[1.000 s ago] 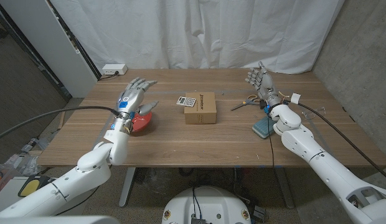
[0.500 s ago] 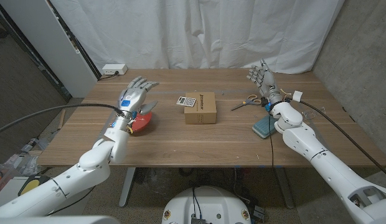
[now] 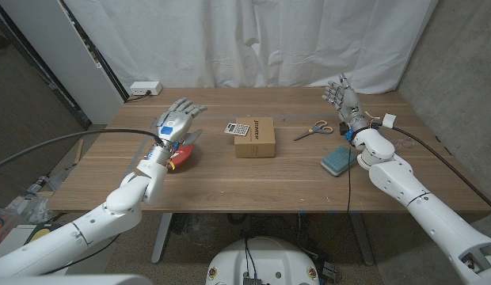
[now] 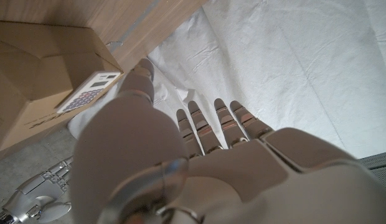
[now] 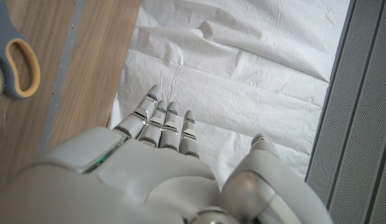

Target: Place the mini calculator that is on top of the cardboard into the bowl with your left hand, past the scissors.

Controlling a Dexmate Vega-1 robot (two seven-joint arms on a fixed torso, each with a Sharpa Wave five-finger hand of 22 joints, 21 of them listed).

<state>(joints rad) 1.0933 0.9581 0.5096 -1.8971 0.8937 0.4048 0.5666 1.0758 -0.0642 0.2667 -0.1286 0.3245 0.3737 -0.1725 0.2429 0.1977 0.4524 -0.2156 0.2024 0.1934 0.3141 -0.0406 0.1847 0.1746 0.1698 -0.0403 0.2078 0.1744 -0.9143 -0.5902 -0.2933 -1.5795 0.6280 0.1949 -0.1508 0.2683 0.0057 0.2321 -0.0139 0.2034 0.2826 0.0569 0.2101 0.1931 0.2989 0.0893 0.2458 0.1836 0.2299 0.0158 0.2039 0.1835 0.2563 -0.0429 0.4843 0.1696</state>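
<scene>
Both hands empty, fingers spread; left hand had drifted right from bowl toward calculator, ungrasped.

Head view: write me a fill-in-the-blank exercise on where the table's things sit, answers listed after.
1. The mini calculator lies on the left part of the ______ box's top.
2. The red bowl sits under the robot's ______ hand, whose fingers are spread and hold nothing.
3. The scissors lie on the table between the cardboard box and the ______ hand.
4. The blue-green sponge lies ______ the right forearm.

Missing words: cardboard; left; right; beside
</scene>
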